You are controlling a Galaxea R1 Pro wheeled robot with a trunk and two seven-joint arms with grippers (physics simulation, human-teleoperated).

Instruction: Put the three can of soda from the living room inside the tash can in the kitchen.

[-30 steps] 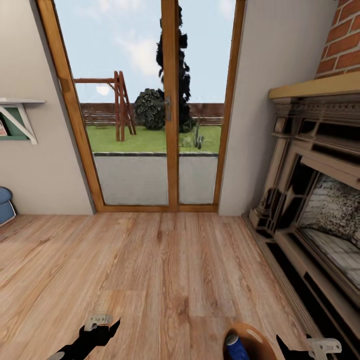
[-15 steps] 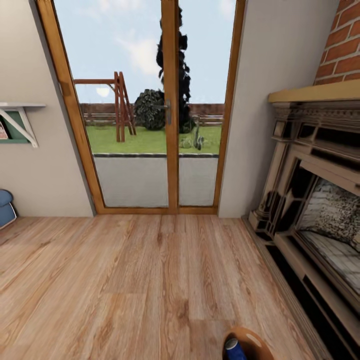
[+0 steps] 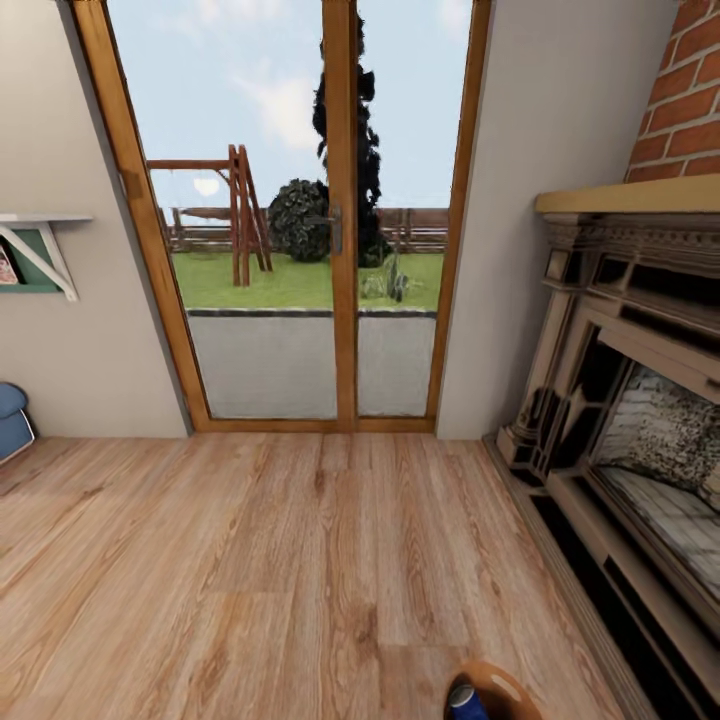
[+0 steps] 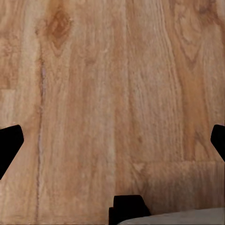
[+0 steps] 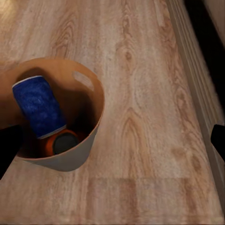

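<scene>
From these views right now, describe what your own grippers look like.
Little of them shows. In the left wrist view the left gripper appears as two flat black fingertips at the frame's edges, with a black block and a pale grey body part between them at the frame edge. In the right wrist view the right gripper shows black fingertips too. No cables or markings can be made out.

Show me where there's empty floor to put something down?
Bare wood floor stretches from the glass doors toward the robot, between the blue sofa and the fireplace. It's crowded inside the trash can: a blue can and an orange can fill it.
</scene>
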